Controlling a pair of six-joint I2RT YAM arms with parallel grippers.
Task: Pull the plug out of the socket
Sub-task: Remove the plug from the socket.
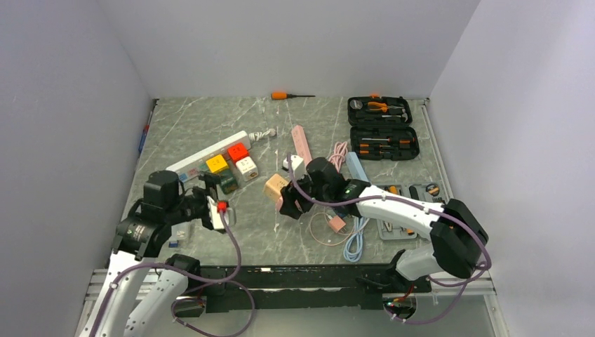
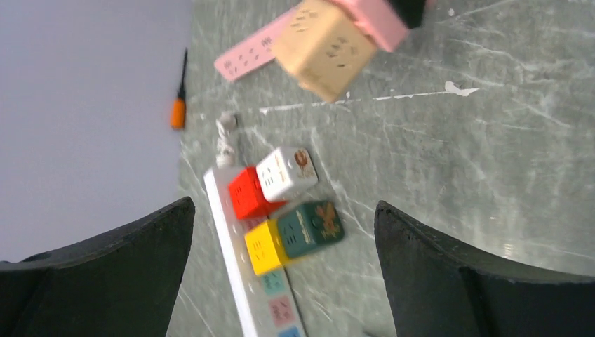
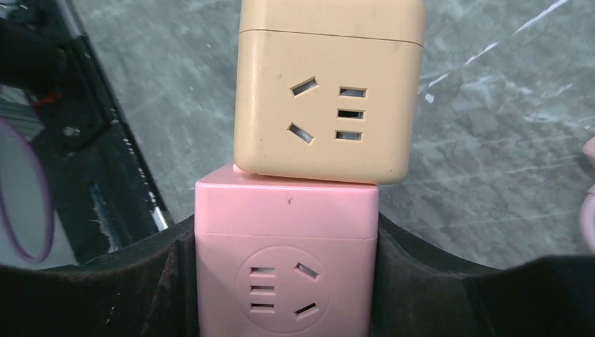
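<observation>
Plainly the right claw [image 3: 288, 284] is clenched on the pink cube [image 3: 284, 232], a finger pressed flat on each side; the beige cube [image 3: 330, 98] sits plugged onto its far face, and the joined pair is about the middle of the table [image 1: 259, 242], just right of the white power strip [image 2: 230, 253] with its coloured cubes. The left claw [image 2: 282, 239] hangs released and empty, well apart at the near left.

Likely trouble: only one half is held, so any pull by the right arm alone would carry both cubes along together; the beige cube needs the left claw on it first. Its faces look smooth, so a shallow pinch could slide off; a pull off the line of the hidden pins could jam them; a sudden release could fling a cube into the strip or the cables nearby.
</observation>
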